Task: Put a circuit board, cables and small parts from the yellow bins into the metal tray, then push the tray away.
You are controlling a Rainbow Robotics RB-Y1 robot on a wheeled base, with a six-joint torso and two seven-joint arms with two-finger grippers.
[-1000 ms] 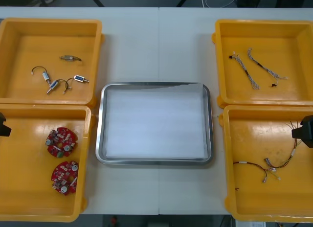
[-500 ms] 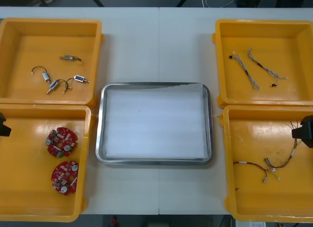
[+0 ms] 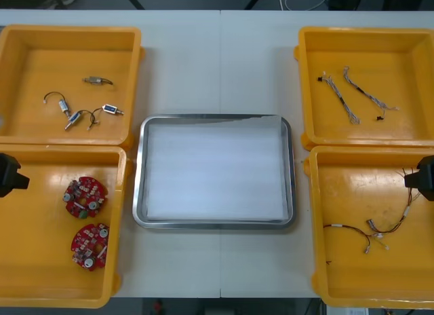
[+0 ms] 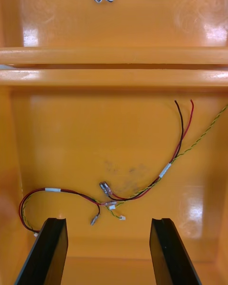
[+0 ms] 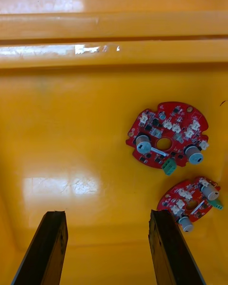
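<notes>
The light table carried four yellow bins, two at each side, with the metal tray between them, white inside and holding nothing. The left gripper hung over the near left bin, its fingers standing apart with nothing between them. The right gripper hung over the near right bin, its fingers likewise apart.

Two round red circuit boards lay flat in the near left bin. They looked stiff and light, with fragile parts on top, so a pinch across the bare rim would probably suit.

The red and black cables looked limp and tangle-prone, best taken at their crossing. The small metal parts in the far left bin were likely hard and slippery.
</notes>
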